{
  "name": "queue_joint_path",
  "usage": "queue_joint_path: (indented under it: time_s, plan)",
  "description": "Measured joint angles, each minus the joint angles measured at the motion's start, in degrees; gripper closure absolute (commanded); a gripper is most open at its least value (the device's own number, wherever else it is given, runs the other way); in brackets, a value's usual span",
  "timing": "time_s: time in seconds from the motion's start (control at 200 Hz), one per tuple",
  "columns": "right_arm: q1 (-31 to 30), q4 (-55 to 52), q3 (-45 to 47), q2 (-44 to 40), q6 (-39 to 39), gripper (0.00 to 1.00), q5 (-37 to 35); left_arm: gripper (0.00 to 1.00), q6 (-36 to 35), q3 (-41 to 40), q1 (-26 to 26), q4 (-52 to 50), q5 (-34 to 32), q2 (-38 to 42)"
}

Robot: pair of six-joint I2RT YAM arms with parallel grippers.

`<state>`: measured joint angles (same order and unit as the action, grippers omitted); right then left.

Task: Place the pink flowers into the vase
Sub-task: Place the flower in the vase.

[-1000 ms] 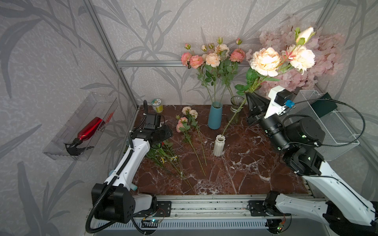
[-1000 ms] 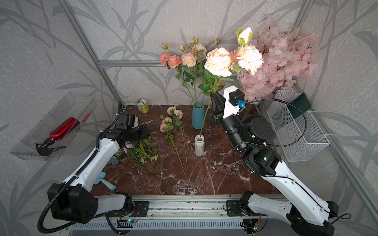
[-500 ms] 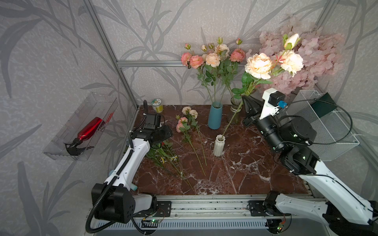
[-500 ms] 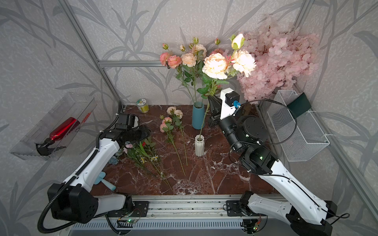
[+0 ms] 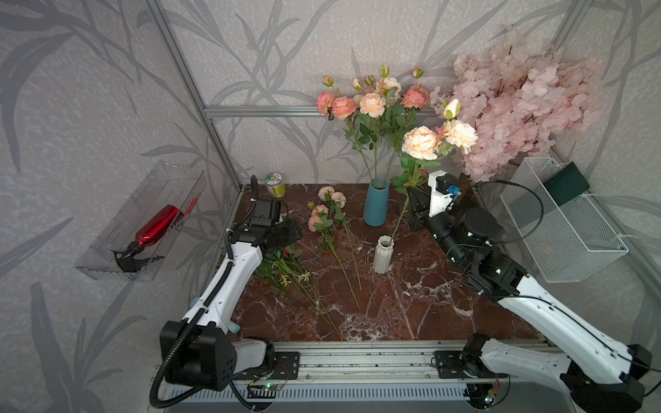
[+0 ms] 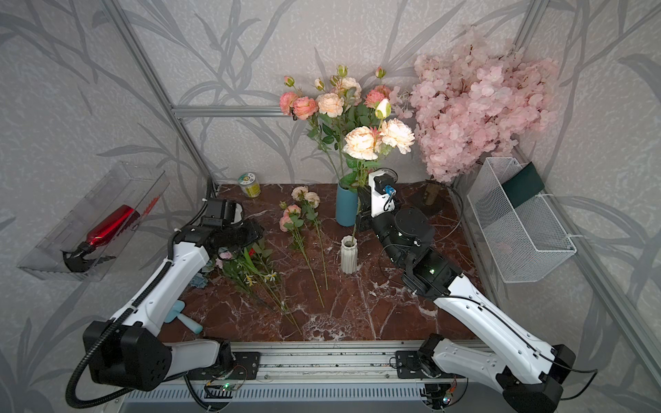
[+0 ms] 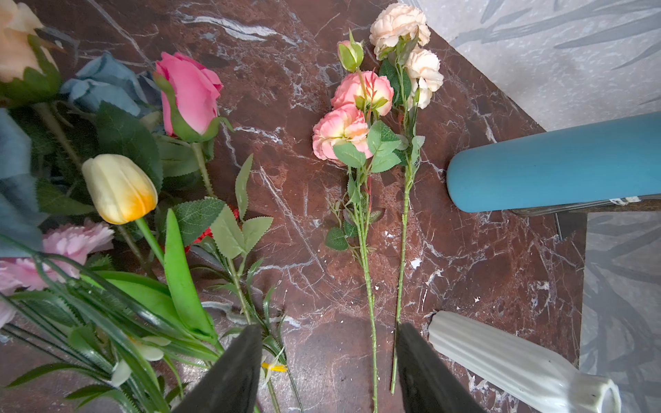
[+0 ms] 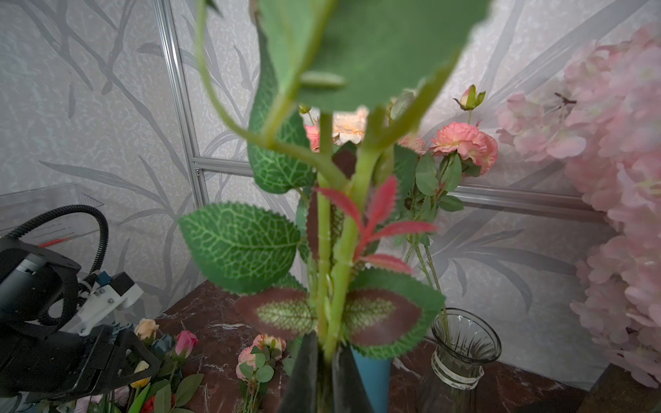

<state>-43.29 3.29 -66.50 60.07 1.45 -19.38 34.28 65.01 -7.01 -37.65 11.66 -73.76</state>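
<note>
Red-brown marble tabletop (image 5: 447, 304) carries a white ribbed ceramic vase (image 5: 383, 255) at centre. The right end effector (image 8: 324, 348), clamped on the green stem of a pale-peach pink flower spray (image 5: 424, 143), is above and behind it. The stem slants down, lower end already inside the vase. The left end effector (image 7: 329, 327) hangs part-open and empty beside two pink sprays (image 5: 323, 218) lying flat.

My left arm (image 5: 229, 282) reaches forward, left gripper (image 7: 329, 327) facing down with jaws apart. My right arm (image 5: 536, 309) stretches inward, right gripper (image 8: 325, 343) pinched on a stem (image 8: 323, 229)
</note>
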Motion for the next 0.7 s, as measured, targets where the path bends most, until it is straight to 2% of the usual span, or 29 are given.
queue_joint_path:
  time_s: [0.245,0.405,0.7]
  plan:
    - [3.87,0.37,1.62,1.20,3.32,1.00,1.51,0.38,0.24,0.00,-0.13,0.00,0.28,0.00]
    - [4.63,0.35,1.86,2.01,4.24,0.96,1.95,0.36,0.35,0.00,-0.83,0.09,0.37,-0.07]
    - [5.44,0.26,2.71,2.47,5.42,0.80,2.95,0.36,0.59,0.31,-3.13,0.44,0.26,-1.53]
